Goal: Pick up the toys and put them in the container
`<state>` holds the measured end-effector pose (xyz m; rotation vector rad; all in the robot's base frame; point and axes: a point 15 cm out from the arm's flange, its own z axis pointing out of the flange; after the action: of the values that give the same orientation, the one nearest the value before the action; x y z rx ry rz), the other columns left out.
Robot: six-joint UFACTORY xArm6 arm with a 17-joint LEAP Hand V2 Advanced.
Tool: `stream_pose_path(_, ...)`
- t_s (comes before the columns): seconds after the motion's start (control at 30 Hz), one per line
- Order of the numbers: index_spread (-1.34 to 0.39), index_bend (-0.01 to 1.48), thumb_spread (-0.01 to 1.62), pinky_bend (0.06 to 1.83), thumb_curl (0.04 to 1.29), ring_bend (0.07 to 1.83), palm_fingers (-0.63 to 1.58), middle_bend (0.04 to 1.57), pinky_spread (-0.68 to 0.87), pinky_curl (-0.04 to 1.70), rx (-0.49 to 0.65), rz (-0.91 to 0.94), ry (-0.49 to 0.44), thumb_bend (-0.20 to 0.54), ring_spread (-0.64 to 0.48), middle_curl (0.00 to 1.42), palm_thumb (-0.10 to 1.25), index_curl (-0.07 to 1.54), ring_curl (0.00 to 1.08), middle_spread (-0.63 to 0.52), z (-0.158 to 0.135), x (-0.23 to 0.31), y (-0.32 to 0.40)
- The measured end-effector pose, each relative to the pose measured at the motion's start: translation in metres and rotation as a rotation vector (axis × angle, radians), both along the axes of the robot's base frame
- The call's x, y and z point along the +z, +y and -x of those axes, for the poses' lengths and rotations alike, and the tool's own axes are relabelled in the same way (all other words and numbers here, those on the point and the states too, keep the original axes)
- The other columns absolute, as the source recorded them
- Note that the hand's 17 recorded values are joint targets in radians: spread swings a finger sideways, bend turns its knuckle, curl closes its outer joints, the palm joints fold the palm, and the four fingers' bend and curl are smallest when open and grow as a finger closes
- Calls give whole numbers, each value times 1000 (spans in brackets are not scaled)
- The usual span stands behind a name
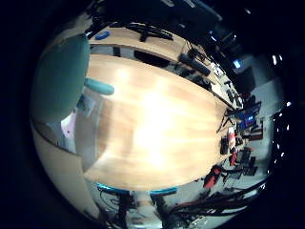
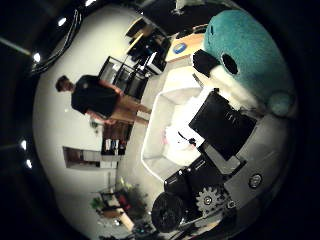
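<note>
A large teal plush toy [image 2: 245, 45] with a black eye fills one side of the thumb side view, close to the palm. It also shows in the little finger side view [image 1: 59, 76], with a small teal flipper sticking out over the wooden table [image 1: 162, 119]. My hand [image 2: 215, 140] is high above the table, and its black and white fingers curl beside the toy and hold it. A white container [image 2: 170, 105] with something pink in it lies below the toy.
Black equipment and red items [image 1: 217, 175] stand along the table's far edge. A second desk with a blue object [image 1: 102, 35] stands beyond the table. Shelves and furniture line the room's walls in the thumb side view.
</note>
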<state>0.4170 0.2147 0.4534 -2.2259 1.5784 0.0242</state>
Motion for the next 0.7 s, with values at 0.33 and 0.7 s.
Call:
stream_pose_path(0.33, -545, 320, 889, 1148, 415, 1200, 1184, 757, -561, 404, 170, 17, 56, -14, -355, 657, 1192, 670, 462, -427, 19, -18, 101)
stream_pose_path(0.7, -558, 287, 899, 1113, 412, 1191, 1181, 751, -586, 404, 219, 39, 75, -14, -355, 661, 1194, 711, 462, -429, 19, -32, 136)
